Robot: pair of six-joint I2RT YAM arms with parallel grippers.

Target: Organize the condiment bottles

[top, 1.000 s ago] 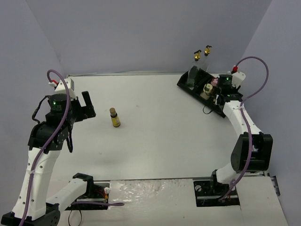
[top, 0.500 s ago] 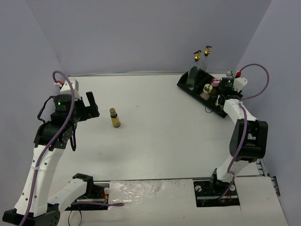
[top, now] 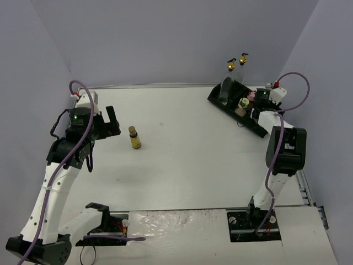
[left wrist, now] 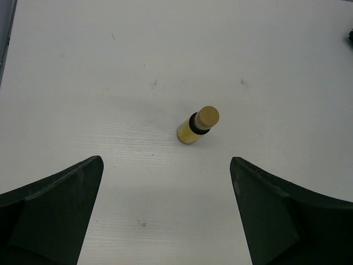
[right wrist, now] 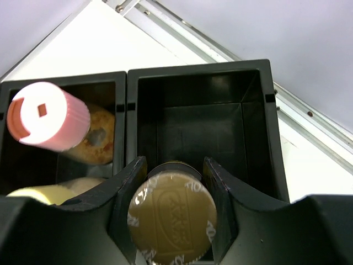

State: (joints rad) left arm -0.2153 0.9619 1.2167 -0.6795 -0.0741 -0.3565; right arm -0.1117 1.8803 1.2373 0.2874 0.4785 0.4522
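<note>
An amber bottle with a brown cap [top: 134,138] stands alone on the white table, left of centre; it also shows in the left wrist view [left wrist: 198,125]. My left gripper [top: 110,122] is open and empty just left of it, jaws wide [left wrist: 165,161]. My right gripper [top: 255,109] is shut on the second amber brown-capped bottle [right wrist: 171,223] at an end compartment of the black tray [right wrist: 198,72]. The pink-capped bottle [right wrist: 47,113] and cream-capped bottle [right wrist: 38,194] sit in the neighbouring compartment. Two tall glass bottles with gold spouts [top: 230,66] [top: 243,58] stand at the tray's far end.
The black tray [top: 231,107] lies diagonally at the back right, close to the right wall and the table's metal rim [right wrist: 309,116]. Grey walls enclose the table on three sides.
My left gripper has moved right, closer to the lone amber bottle. My right arm has moved down toward the tray with its bottle.
</note>
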